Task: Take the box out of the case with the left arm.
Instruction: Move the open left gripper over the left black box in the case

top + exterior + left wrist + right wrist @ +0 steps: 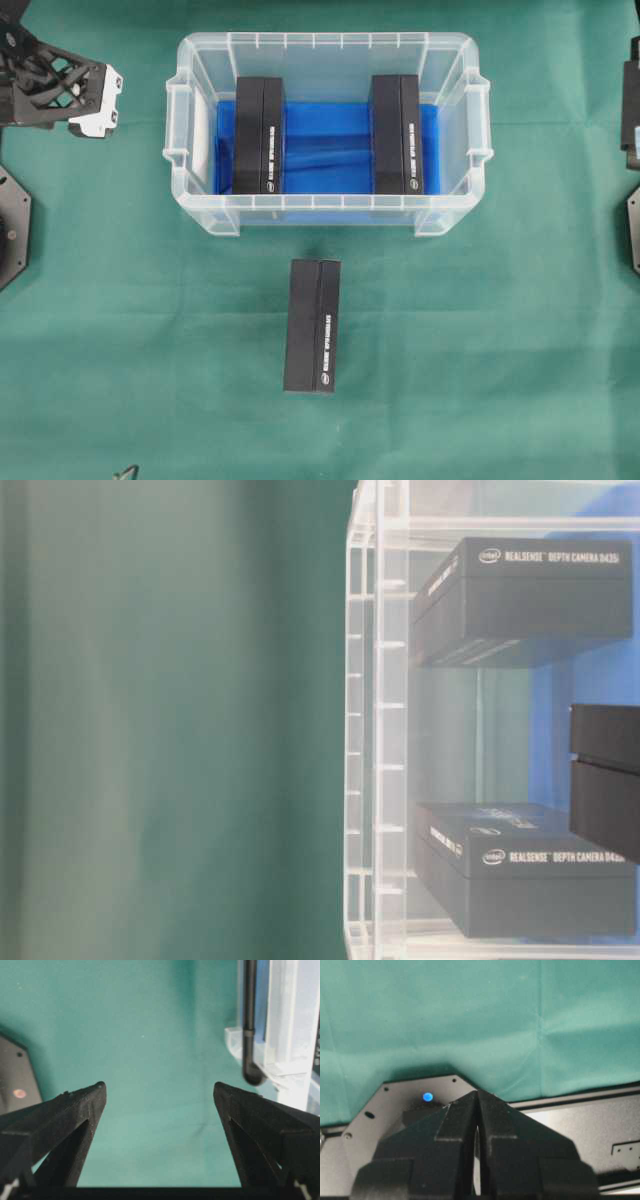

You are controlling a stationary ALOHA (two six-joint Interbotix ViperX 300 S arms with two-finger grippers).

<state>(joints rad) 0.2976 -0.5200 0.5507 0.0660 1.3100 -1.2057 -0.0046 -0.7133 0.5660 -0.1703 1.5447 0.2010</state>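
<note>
The clear case (327, 60) sits on the green table (130, 330) with two black boxes standing inside, one at its left end (259, 135) and one at its right end (397, 133). A third black box (311, 325) lies on the table just in front of the case. The left claw (160, 1091) hangs over bare cloth left of the case, fingers spread wide, holding nothing. The right claw (477, 1097) is pressed together.

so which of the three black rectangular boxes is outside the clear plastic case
The black rectangular box lying on the green cloth, in front of the clear plastic case. The other two boxes sit inside it on the blue sheet.
</note>
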